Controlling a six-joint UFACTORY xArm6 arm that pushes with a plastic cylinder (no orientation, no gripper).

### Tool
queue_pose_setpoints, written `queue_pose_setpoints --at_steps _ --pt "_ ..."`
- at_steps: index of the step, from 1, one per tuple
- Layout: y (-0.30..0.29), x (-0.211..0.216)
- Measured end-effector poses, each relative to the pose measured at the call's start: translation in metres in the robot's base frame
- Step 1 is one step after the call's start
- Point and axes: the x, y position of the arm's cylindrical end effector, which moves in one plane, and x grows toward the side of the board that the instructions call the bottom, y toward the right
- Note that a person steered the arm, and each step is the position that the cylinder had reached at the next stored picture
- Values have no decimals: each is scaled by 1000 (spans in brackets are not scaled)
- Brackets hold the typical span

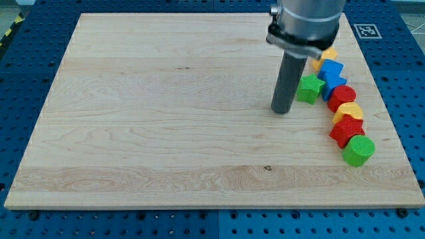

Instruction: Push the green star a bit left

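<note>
The green star (309,88) lies at the view's right on the wooden board (166,119), at the left edge of a curved row of blocks. My tip (282,110) rests on the board just left of and slightly below the star, very close to it; contact cannot be told. The rod rises from there to the arm's grey body at the view's top.
Right of the star a row runs downward: a yellow block (328,54), two blue blocks (331,70), a red block (342,95), a yellow block (349,111), a red star (346,130), a green cylinder (358,151). The board's right edge is close behind them.
</note>
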Motion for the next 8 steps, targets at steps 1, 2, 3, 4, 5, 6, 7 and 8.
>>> queue_pose_setpoints --at_steps 1,2,3,4,5,6,7,8 --pt "8 59" --pt "56 120" --pt "123 138" --pt "141 122" --pt "142 96" --pt "146 88" --pt "140 82" --pt "139 82"
